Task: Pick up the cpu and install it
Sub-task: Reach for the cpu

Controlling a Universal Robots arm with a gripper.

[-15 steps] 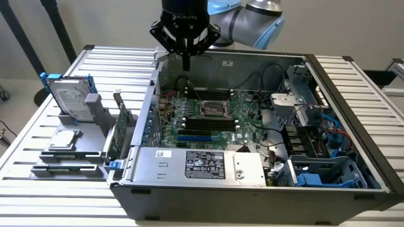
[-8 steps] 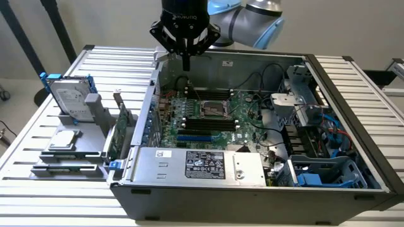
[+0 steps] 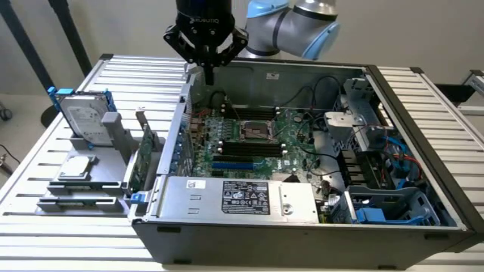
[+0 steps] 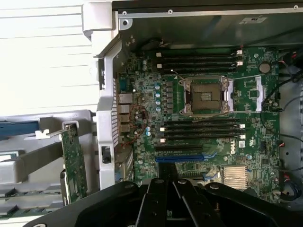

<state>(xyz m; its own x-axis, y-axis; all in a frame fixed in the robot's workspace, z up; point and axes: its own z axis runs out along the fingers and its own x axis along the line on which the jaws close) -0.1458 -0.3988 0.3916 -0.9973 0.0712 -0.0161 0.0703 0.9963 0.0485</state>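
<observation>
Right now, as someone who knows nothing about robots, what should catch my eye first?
The open computer case fills the middle, its green circuit board bare around a metal-framed chip socket. Above the case's far corner, on the exterior view's left, hangs the black gripper, shut and empty. Left of the case in that view, a grey rack holds a blue-railed hard drive and the small silver cpu.
</observation>
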